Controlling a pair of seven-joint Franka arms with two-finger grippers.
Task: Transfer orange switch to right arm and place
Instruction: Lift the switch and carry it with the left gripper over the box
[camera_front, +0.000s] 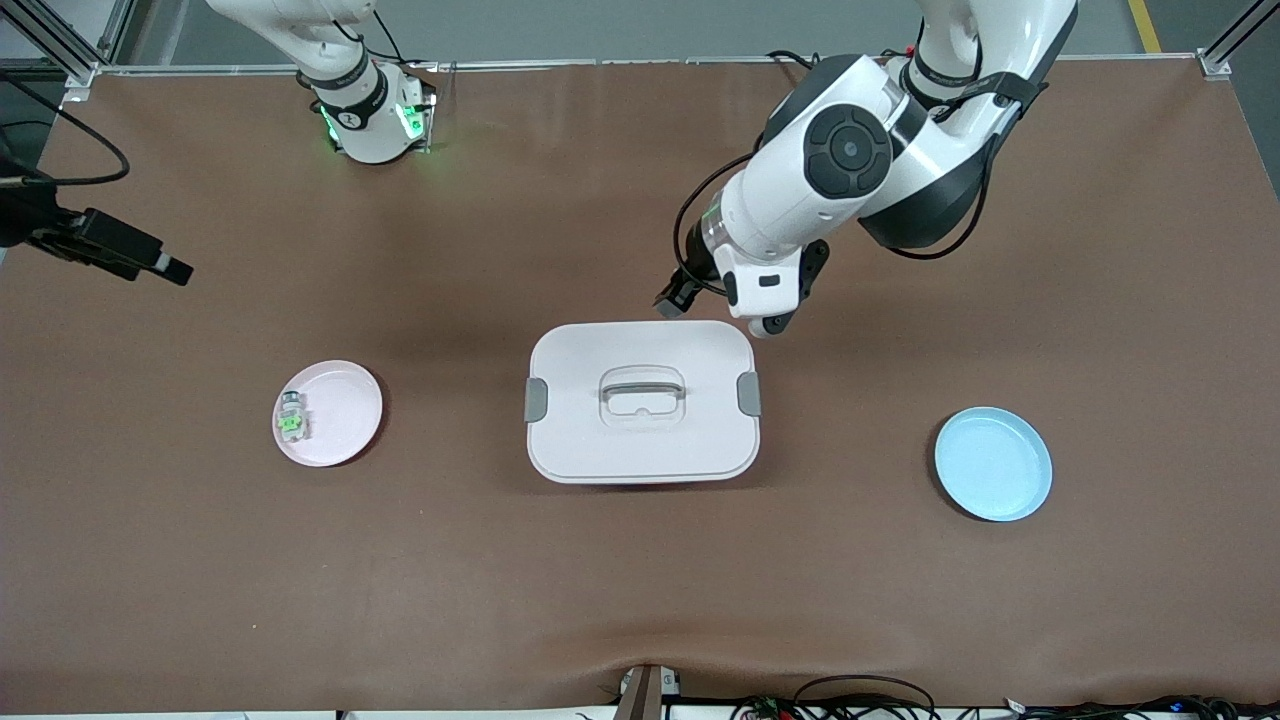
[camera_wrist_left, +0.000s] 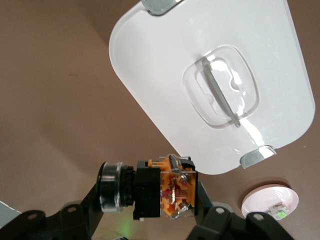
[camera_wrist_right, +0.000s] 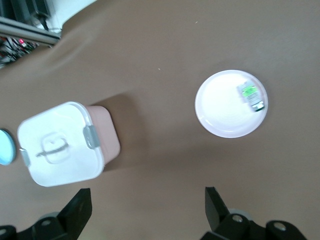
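The orange switch (camera_wrist_left: 162, 192) is sitting pinched between the fingers (camera_wrist_left: 207, 207) of the left gripper (camera_front: 690, 290), held up over the table (camera_front: 200, 560) just past the box's (camera_front: 640, 400) edge that faces the robots' bases. In the left wrist view its orange face and silvery round end are showing, body lying sideways in the grip.

The right gripper (camera_wrist_right: 145, 212) is hanging high toward the right arm's end of the table, fingers spread wide, nothing between them; that arm is moving. Below it are the pink plate (camera_front: 330, 413), carrying a green-topped switch (camera_front: 291, 418), and the box. A blue plate (camera_front: 993, 463) is lying bare toward the left arm's end.

Handover not yet done; the grippers are well apart. Risks: the switch is small and the left fingers are covering much of it, so the right fingers may be getting little to grab. Releasing before the right grip is firm would be dropping it onto the lid or table. A sideways hold could be twisting on transfer.
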